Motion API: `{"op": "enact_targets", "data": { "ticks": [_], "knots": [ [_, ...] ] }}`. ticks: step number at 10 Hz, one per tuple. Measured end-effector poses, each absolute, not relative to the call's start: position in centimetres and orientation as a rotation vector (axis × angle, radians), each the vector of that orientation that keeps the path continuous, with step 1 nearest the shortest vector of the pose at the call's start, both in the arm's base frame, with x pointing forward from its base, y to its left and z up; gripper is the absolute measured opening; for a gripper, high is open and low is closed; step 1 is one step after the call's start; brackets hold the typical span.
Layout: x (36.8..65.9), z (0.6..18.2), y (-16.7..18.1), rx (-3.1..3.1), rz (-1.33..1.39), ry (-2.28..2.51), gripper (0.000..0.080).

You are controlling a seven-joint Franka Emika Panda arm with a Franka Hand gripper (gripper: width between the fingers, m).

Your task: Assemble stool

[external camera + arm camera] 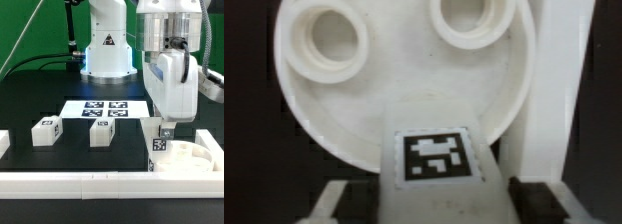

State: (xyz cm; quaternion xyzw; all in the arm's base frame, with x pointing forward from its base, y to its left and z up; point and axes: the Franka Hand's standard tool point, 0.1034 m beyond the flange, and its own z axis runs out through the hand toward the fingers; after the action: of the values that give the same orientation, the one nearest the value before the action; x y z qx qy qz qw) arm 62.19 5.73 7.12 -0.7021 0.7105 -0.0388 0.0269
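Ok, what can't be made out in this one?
- Exterior view: seat disc's near edge is hidden behind the long rail.
- Exterior view: whether the leg in the gripper touches the disc is too small to tell.
- Exterior view: white thing at the left edge is cut off and unidentifiable.
- Wrist view: the disc's far rim is cut off by the picture edge, so any further hole is out of frame.

Marker board [105, 109] behind two legs [46, 131] [101, 132] (seat disc [195, 153] beside rail [90, 182]).
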Motion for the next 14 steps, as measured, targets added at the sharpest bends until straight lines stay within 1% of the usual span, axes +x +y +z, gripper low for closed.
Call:
{"op": "enact_targets", "data": {
  "ticks": [3,7,8,9,10,11,12,13,14],
  "knots": [
    [61.6,7.1,5.7,-1.977,-0.102,2.393,0.0341],
    [61.5,7.0,5.7,-1.925,-0.084,2.438,0.0341],
    [61.5,7.0,5.7,-1.928,-0.084,2.436,0.0438],
    [61.5,7.0,5.8,-1.932,-0.084,2.433,0.0566],
    [61.4,7.0,5.8,-1.937,-0.084,2.429,0.0566],
    [61.6,7.3,6.0,-1.941,-0.090,2.415,0.0630],
    [62.0,9.1,6.7,-1.932,-0.103,2.374,0.0645],
    [62.0,9.7,6.8,-1.928,-0.105,2.360,0.0645],
    [61.9,9.3,6.8,-1.933,-0.104,2.362,0.0649]
  ]
}}
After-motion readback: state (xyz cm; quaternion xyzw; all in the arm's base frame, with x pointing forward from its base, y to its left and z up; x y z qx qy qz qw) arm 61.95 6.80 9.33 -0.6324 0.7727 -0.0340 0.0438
